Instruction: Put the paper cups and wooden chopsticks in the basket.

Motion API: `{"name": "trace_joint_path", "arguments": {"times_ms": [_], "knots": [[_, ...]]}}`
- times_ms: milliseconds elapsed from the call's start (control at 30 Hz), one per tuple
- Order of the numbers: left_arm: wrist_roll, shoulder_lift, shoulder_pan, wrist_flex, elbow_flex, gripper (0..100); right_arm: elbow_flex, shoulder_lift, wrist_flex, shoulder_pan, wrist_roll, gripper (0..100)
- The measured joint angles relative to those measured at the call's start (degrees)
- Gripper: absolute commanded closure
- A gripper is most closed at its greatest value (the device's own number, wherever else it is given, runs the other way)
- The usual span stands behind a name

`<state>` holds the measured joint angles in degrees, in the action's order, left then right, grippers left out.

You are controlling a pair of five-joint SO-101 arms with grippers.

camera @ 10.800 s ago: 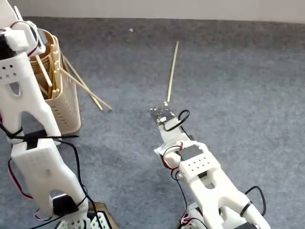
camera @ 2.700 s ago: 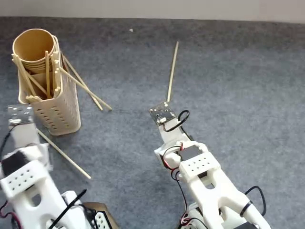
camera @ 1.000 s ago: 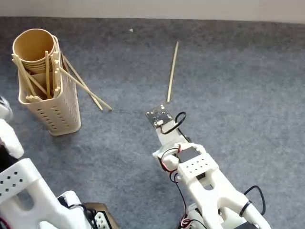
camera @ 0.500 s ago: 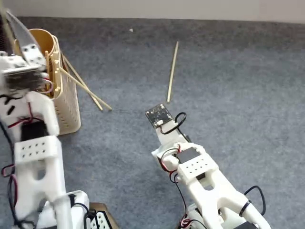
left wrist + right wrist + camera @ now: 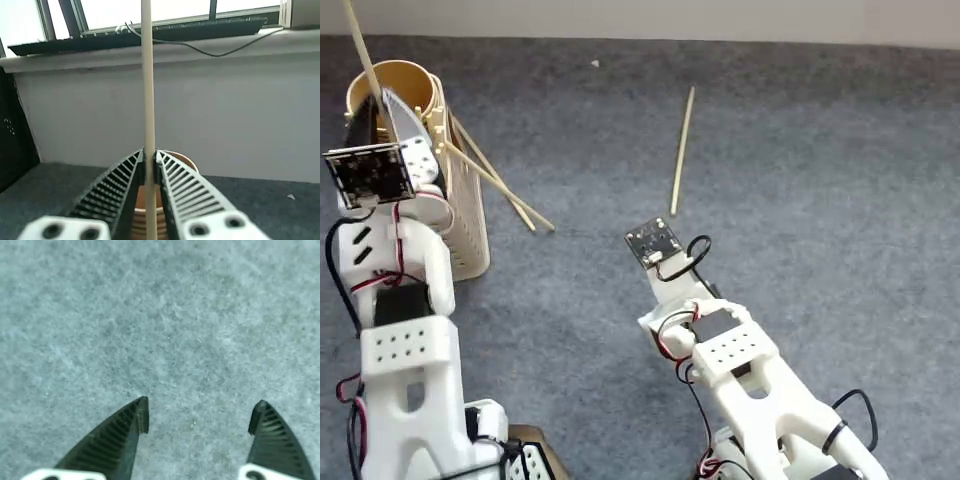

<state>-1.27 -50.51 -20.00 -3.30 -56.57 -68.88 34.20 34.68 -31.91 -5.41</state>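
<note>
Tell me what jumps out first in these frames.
The left tool is shut on a long pale wooden chopstick, held upright above the tall beige perforated basket and its stacked tan paper cups. Next is a lone wooden chopstick lying on the grey carpet mid-table. The right tool is open over bare carpet.

Left claw [image 5: 150, 153] — lifted chopstick [image 5: 147, 75] off carpet, swung up over basket [image 5: 467, 232].
</note>
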Motion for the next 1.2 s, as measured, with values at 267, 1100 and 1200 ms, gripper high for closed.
{"name": "trace_joint_path", "arguments": {"times_ms": [267,1100,1200], "knots": [[0.6,-1.7,0.0,4.4,0.0,66,0.0,0.0,0.0,0.0,0.0,68.4],[9.9,2.2,-32.3,35.4,29.0,79,14.7,0.0,13.9,11.3,-2.3,68.4],[9.9,7.3,-33.8,46.3,36.7,79,22.0,0.0,18.3,11.3,-2.4,68.4]]}}
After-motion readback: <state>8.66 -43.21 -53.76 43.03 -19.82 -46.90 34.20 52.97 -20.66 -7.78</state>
